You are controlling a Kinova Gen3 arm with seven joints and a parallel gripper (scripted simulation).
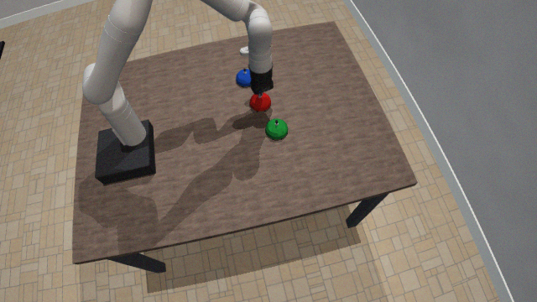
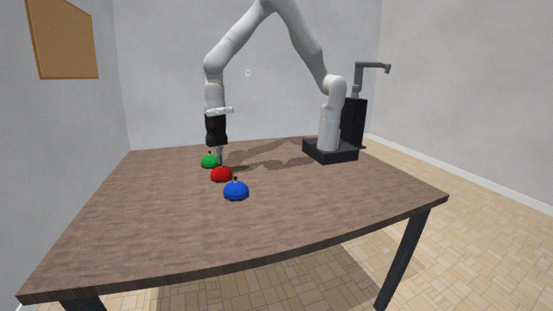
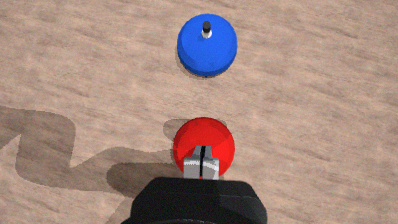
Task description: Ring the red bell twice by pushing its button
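Note:
The red bell [image 1: 260,102] sits on the brown table between the blue bell [image 1: 243,78] and the green bell [image 1: 276,129]. My gripper [image 1: 260,93] is shut and empty, pointing straight down with its fingertips on top of the red bell, over its middle. In the wrist view the closed fingers [image 3: 201,162] cover the red bell's [image 3: 203,145] button, so I cannot see it. In the exterior view the fingertips [image 2: 219,163] meet the top of the red dome [image 2: 221,174]. The blue bell's [image 3: 206,45] button stands up.
The arm's black base [image 1: 125,157] stands on the table to the left. The green bell [image 2: 209,161] and blue bell [image 2: 236,191] lie close on either side of the red one. A small white part sticks out from the arm's wrist.

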